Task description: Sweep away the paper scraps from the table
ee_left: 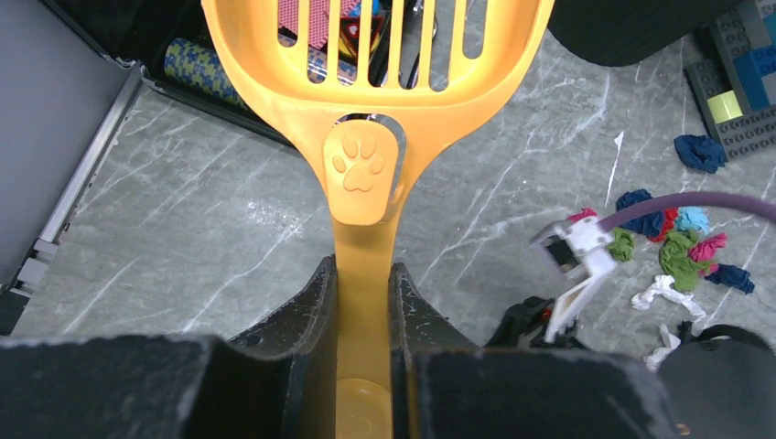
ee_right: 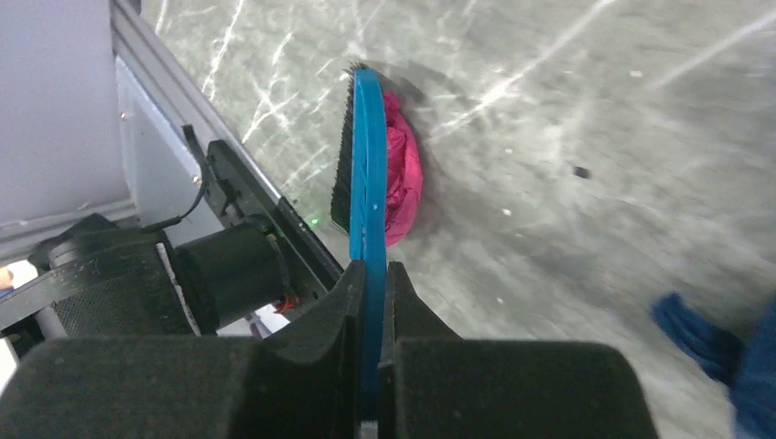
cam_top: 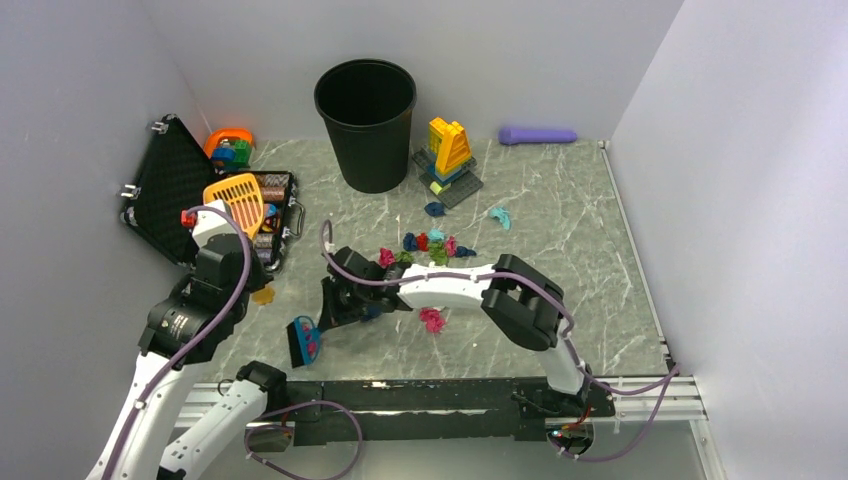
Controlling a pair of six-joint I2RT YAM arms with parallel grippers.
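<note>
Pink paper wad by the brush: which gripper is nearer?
Right. The right gripper holds the blue brush beside the wad; the left gripper holds a yellow scoop, off by the black case.

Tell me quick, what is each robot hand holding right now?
Left gripper: closed on the handle of the orange scoop.
Right gripper: closed on the blue brush, with a pink paper scrap against its head.

You see a smooth, glossy orange plastic scoop (ee_left: 364, 169), a blue plastic brush (ee_right: 369, 201) with dark bristles, crumpled matt paper scraps (cam_top: 432, 320), and a smooth marble-patterned table (cam_top: 570, 260).
</note>
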